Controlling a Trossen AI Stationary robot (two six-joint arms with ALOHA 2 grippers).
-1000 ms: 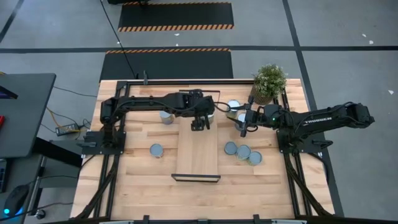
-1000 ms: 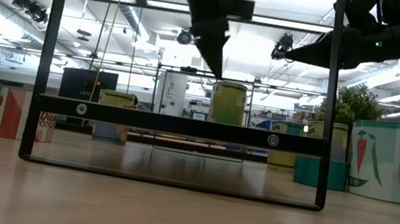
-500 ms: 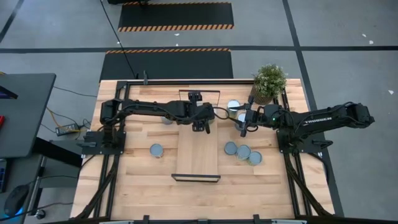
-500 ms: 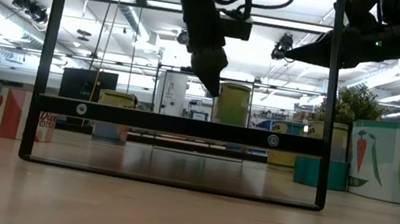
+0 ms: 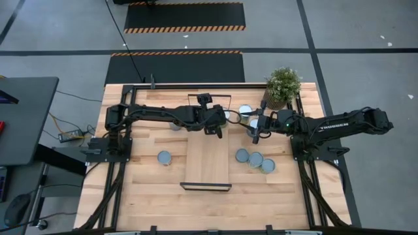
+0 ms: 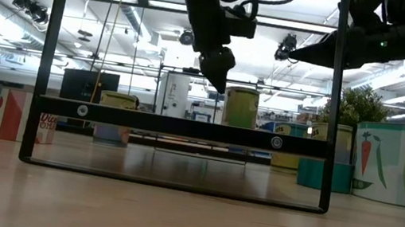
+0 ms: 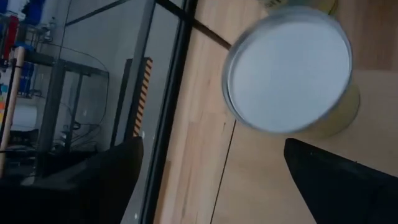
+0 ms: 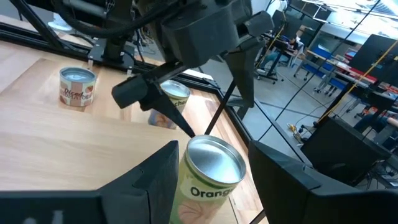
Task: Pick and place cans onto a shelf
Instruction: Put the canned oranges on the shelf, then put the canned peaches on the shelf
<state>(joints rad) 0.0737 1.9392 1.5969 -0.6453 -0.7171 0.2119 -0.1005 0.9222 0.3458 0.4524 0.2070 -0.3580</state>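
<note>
The shelf (image 5: 208, 160) is a light-wood board lying mid-table, with black frames at its ends. My left gripper (image 5: 217, 128) is open and tipped over the shelf's far right corner. In the left wrist view a silver-topped can (image 7: 287, 68) stands just beyond its fingers. My right gripper (image 8: 212, 149) is open, with a finger on either side of an upright can (image 8: 208, 177) labelled "Orange". Other cans stand on the table: one to the left of the shelf (image 5: 163, 157), three to its right (image 5: 255, 159), two at the far side (image 5: 245, 109), and one half hidden under the left arm (image 5: 175, 124). My right gripper's fingers (image 8: 158, 180) stand close beside the can's upper wall (image 8: 193, 180), slanting down from the table's right side. I cannot tell whether they touch it. The can stands upright on the shelf.
A potted plant (image 5: 283, 85) stands at the table's far right corner. Black rails (image 5: 183, 85) run along the table's far edge. The shelf's near end frame (image 6: 184, 127) crosses the low view. The table in front of the shelf (image 5: 209, 205) is bare wood.
My left gripper has gone from above the shelf's far end a little toward the table's right edge, toward the can on the shelf's far right corner. It has turned and tipped at the wrist.
</note>
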